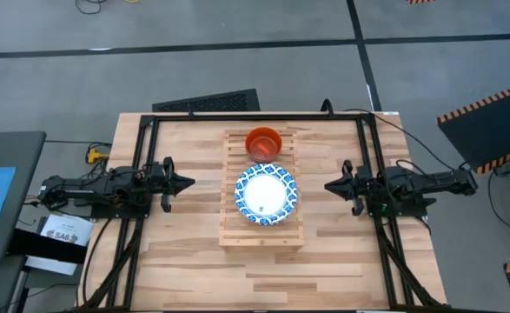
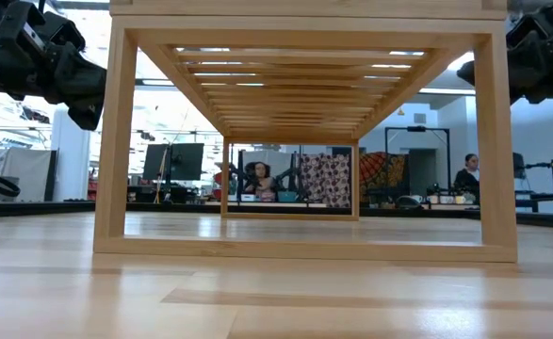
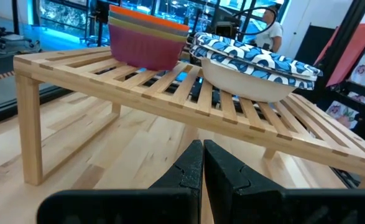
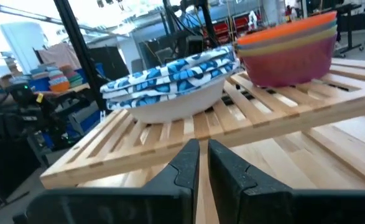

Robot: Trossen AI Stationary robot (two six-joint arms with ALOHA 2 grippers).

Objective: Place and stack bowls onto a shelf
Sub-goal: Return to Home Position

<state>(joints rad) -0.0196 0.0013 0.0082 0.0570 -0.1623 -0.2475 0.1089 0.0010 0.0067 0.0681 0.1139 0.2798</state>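
Homing is judged nearly done: patterned bowl stack (image 1: 267, 195) and small bowl stack (image 1: 263, 142) are seated on shelf (image 1: 228, 235), left gripper (image 1: 185, 183) and right gripper (image 1: 331, 185) are closed, empty; no grasp is needed.

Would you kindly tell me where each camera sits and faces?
High view: overhead, straight down on shelf, patterned bowls, coloured bowls, left gripper, right gripper.
Low view: tabletop height, level under the shelf; arms at upper corners.
Left wrist view: on left arm, facing the shelf; own shut fingers.
Right wrist view: same, from the opposite side.
Wrist views share both bowl stacks.
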